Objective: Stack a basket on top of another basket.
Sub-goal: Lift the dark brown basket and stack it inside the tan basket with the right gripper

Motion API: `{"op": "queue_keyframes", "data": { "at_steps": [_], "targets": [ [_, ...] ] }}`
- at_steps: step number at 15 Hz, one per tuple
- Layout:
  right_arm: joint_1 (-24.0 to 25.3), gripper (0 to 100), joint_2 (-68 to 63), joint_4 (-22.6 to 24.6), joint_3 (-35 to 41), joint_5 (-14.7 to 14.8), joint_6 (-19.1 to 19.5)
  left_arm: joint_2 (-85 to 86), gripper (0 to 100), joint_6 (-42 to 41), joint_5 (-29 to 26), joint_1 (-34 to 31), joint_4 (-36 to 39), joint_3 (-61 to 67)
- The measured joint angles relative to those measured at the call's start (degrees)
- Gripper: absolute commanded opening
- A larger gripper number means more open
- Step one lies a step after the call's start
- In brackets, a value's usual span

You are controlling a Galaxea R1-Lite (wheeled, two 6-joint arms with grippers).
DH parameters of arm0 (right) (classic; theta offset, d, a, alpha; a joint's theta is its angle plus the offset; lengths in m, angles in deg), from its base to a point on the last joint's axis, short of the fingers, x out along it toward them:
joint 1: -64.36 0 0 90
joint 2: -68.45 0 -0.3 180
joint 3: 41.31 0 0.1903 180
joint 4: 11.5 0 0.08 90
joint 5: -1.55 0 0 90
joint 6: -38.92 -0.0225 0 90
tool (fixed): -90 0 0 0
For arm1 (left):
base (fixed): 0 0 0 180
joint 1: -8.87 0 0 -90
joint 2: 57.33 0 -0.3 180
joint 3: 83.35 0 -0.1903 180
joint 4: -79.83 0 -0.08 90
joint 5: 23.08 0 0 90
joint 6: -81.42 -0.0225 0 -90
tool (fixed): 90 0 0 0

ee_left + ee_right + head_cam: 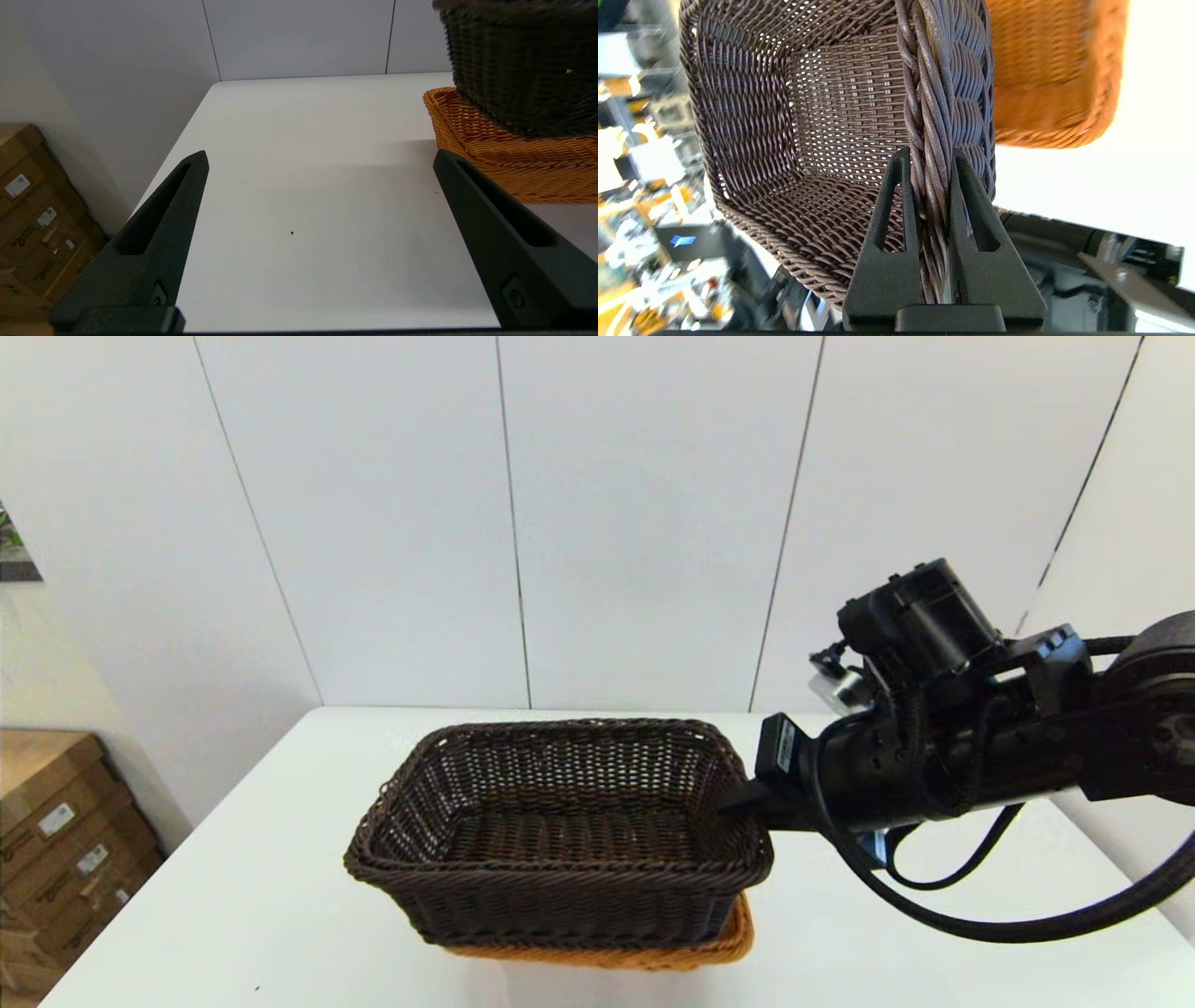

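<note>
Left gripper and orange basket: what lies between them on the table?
Nothing: the left wrist view shows only bare white table between the open left gripper and the orange basket.

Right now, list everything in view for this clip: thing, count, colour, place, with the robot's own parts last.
dark brown basket: one, dark brown, over the orange basket, near edge tipped up, not yet settled.
orange basket: one, orange-tan, on the table beneath the dark one.
table: one, white, under the baskets.
cardboard boxes: several, brown, on the floor left of the table.
wall panels: white, behind the table.
right gripper: fingers shut on the dark basket's right rim.
left gripper: fingers open, above bare table left of the baskets.
</note>
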Motion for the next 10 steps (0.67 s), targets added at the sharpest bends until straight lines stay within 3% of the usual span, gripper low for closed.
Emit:
{"op": "queue_keyframes", "data": {
  "at_steps": [3, 10],
  "targets": [
    [-0.35, 0, -1.49, 3.06, 0.24, 0.79, -0.15, 0.00, 100, 0.00, 0.00, 0.00, -0.01, 0.00],
    [-1.60, 0, -3.17, 3.32, 0.35, 2.16, -0.17, 0.00, 100, 0.00, 0.00, 0.00, -0.01, 0.00]
  ]
}}
